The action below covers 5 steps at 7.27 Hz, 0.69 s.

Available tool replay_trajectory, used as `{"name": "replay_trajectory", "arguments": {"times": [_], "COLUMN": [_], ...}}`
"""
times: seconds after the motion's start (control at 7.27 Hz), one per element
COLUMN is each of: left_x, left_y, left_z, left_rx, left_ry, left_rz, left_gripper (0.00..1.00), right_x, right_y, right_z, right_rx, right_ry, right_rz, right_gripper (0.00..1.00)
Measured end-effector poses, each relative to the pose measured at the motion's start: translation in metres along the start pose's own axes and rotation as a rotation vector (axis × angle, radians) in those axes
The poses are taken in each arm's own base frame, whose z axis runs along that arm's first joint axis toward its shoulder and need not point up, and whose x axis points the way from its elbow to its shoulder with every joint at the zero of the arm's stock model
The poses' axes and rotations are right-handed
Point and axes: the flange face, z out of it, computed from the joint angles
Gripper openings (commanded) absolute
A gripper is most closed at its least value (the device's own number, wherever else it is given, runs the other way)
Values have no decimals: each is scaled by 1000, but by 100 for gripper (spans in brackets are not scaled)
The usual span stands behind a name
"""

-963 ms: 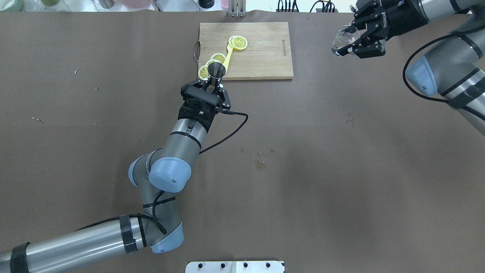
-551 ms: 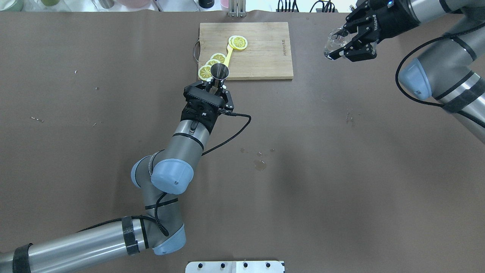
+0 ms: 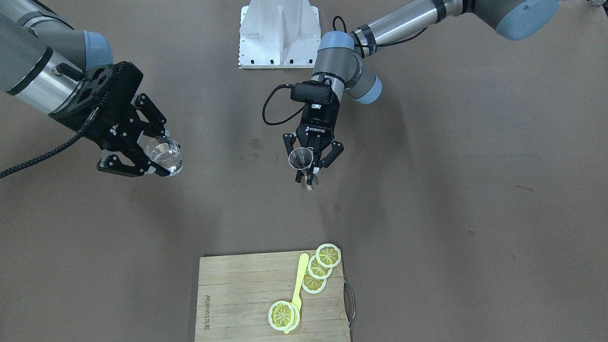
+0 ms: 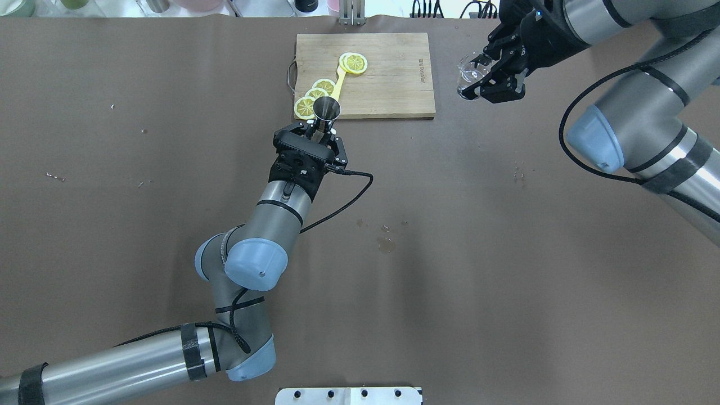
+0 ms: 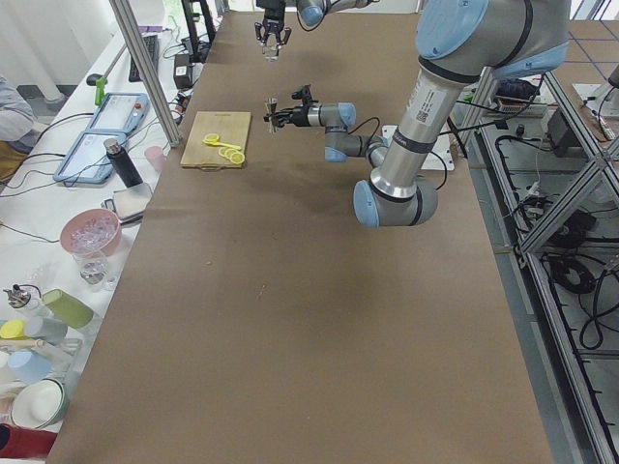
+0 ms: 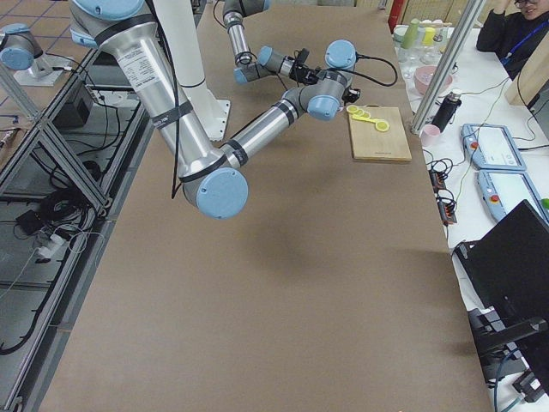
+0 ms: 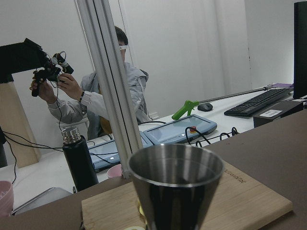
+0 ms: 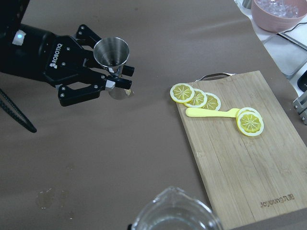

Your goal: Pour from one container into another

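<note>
Gripping jigger [image 4: 326,107]: left gripper [image 4: 319,129], closed on its waist, upright, in the air off the cutting board [image 4: 388,84] near side.
Glass cup [image 4: 469,70]: clasped by right gripper [image 4: 479,79], right of board, well apart from jigger.

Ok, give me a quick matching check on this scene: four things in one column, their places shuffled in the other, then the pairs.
Things:
1. glass cup
2. steel jigger
3. lemon slices
4. wet spots

Places:
A. on the wooden cutting board
B. clamped at its waist in the left gripper
C. on the bare table cover
D. held in the right gripper

Pairs: 1-D, 2-B, 3-A, 4-C.
</note>
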Motion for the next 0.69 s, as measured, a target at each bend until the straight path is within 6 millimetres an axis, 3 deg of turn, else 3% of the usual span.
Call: {"name": "replay_trajectory", "arguments": {"times": [0.41,0.69], "left_x": [1,1], "left_y": [0,-1], "left_z": [0,-1], "left_rx": [-1,0], "left_ry": [2,3], "left_rz": [-1,-2], "left_gripper": [0,0], "right_x": [-21,-30], "right_y": [-30,-52], "right_z": [-3,11], "right_rx": [-40,-78], "right_ry": [-5,5], "right_rz": [21,27], "right_gripper": [0,0]}}
